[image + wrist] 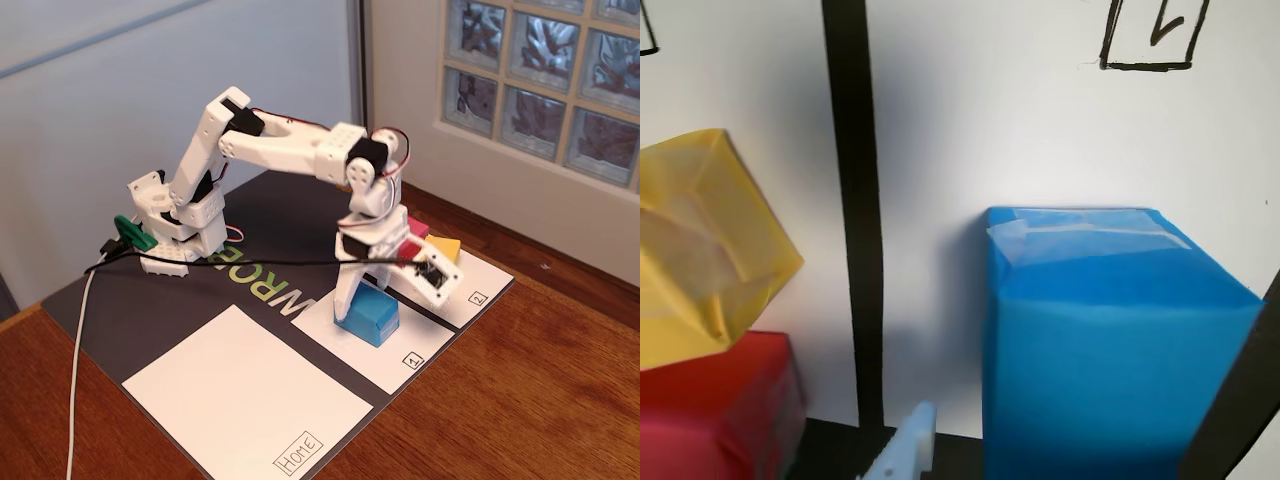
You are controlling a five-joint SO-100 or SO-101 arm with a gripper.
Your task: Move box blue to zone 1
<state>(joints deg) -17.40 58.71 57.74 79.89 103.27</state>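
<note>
The blue box [372, 316] stands on the white zone 1 panel [425, 328], whose boxed "1" [411, 358] is at its near corner. My gripper [385, 290] hangs right over the box, pointing down. In the wrist view the blue box [1100, 340] fills the lower right, on the zone 1 panel [1040, 130]. My gripper [1075, 430] straddles it: the white fingertip [908, 448] stands left of the box with a gap of panel between, and the dark mat [1240, 400] is at the box's right edge. The jaws are open.
A yellow block [446, 247] and a pink-red block [417, 229] lie on the panel marked "2" [480, 285], just past a black strip [855, 200]; both show in the wrist view, yellow [700, 250] and red [710, 410]. The large "Home" panel [250, 400] lies at the front. A black cable [250, 263] crosses the mat.
</note>
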